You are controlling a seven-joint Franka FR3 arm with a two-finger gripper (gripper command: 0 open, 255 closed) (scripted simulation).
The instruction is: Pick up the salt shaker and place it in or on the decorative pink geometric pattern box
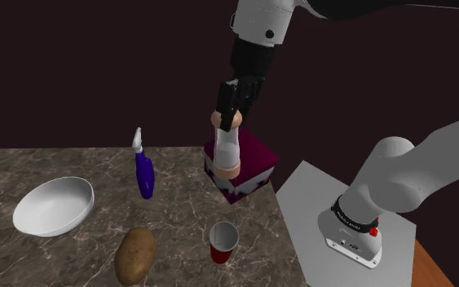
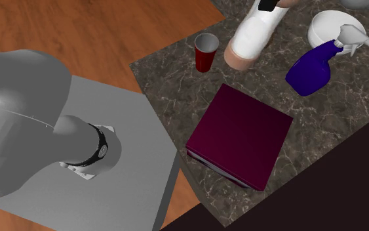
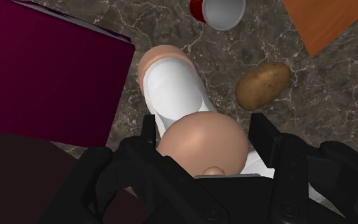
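Claw grips salt shaker; shoulder view shows box pattern.

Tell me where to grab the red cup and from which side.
Probably from straight above, pinching the rim of the red cup with one finger inside and one outside. It stands upright with its mouth open upward, and its wall narrows toward the base, so a grip around the outside might slide.
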